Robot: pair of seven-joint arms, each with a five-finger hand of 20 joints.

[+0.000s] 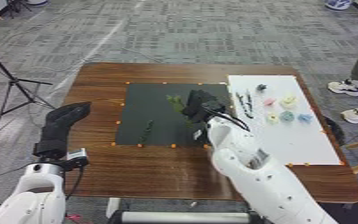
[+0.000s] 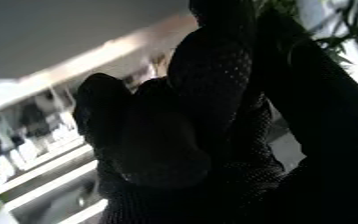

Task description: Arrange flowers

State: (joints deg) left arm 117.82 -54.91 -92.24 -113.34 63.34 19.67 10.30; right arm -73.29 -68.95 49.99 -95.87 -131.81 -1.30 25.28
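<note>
Out at the end of my right arm, the fingers of the right hand [image 1: 198,104] are curled, with a green sprig [image 1: 175,102] gripped in them, its leaves poking out on the hand's left side over the right part of the black mat [image 1: 158,91]. In the right wrist view I see that right hand [image 2: 171,125] with its fingers bent and green leaves close against fingers and thumb. The fingers of my left hand [image 1: 66,117] are released, pointing toward the far side, at the left edge of the brown table [image 1: 104,175]. Farther out from the right hand, near the mat's left edge, lies a dark green stem [image 1: 148,131], apart from the hand. To the right, on the white board [image 1: 309,150], two leafy stems [image 1: 245,102] lie by the left edge, with a small dark piece [image 1: 261,87] just beyond their far ends (too small from here for me to name). Right of the stems sit a pink flower [image 1: 269,101] and a larger pale yellow flower [image 1: 288,101]; nearer come a small yellow flower [image 1: 272,118], a teal flower [image 1: 286,116] and a blue flower [image 1: 304,118], side by side. Nearest on the board are these last three flowers. A black tripod [image 1: 11,80] stands on the floor, left of the table.
</note>
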